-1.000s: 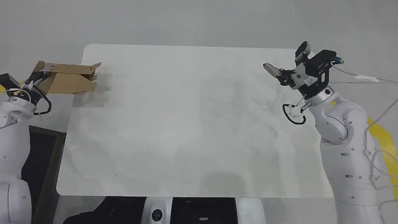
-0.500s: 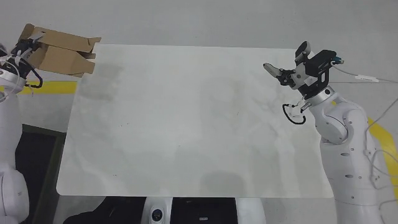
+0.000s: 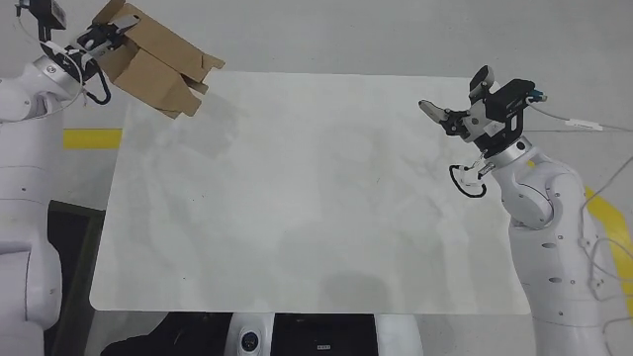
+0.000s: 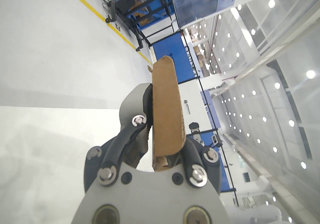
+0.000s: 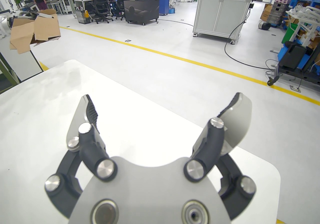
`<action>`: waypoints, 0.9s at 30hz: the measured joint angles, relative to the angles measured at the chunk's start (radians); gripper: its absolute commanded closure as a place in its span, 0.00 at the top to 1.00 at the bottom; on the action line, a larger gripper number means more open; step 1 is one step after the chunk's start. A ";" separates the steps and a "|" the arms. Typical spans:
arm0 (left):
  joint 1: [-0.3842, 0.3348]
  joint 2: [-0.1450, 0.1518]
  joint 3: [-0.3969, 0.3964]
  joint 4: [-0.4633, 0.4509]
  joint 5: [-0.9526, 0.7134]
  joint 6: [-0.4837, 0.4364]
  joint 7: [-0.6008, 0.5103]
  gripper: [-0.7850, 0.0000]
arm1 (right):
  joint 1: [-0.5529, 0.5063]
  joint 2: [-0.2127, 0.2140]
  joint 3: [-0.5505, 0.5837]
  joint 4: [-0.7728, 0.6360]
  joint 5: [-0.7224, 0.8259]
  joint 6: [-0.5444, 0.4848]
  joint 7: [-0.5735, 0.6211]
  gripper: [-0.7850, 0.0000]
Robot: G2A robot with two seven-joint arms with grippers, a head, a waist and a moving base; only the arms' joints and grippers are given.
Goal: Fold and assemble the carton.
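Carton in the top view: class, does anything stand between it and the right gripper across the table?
Nothing visible does. The left gripper holds the carton above the far left corner of the table; the right gripper hangs open near the far right corner, with no object on the surface between them.

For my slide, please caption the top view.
Left jaws hold the carton aloft by a table corner; right jaws hang open near the opposite edge.

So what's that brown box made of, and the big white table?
The carton looks like brown cardboard, matte, probably corrugated: its cut edge in the left wrist view looks rough and layered. The table looks like a smooth, hard white top, faintly mottled with a soft sheen, maybe laminate; I can't tell.
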 measured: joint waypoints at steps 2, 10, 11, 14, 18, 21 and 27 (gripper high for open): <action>-0.014 -0.013 0.030 -0.006 0.003 -0.013 -0.019 0.00 | 0.000 0.000 0.000 0.000 0.000 0.000 0.000 1.00; -0.054 -0.075 0.165 -0.037 -0.001 -0.051 -0.094 0.00 | 0.000 0.000 0.000 0.000 0.000 0.000 0.000 1.00; -0.057 -0.082 0.179 -0.041 -0.003 -0.052 -0.101 0.00 | 0.000 0.000 0.000 0.000 0.000 0.000 0.000 1.00; -0.067 -0.105 0.225 -0.054 -0.007 -0.056 -0.122 0.00 | 0.000 0.000 0.000 0.000 0.000 0.000 0.000 1.00; -0.080 -0.134 0.283 -0.072 -0.009 -0.070 -0.145 0.00 | 0.000 0.000 0.000 0.000 0.000 0.000 0.000 1.00; -0.087 -0.153 0.318 -0.084 -0.015 -0.080 -0.161 0.00 | 0.000 0.000 0.000 0.000 0.000 0.000 0.000 1.00; -0.091 -0.188 0.371 -0.106 -0.049 -0.115 -0.174 0.00 | -0.003 0.000 -0.001 0.000 0.003 0.001 0.000 1.00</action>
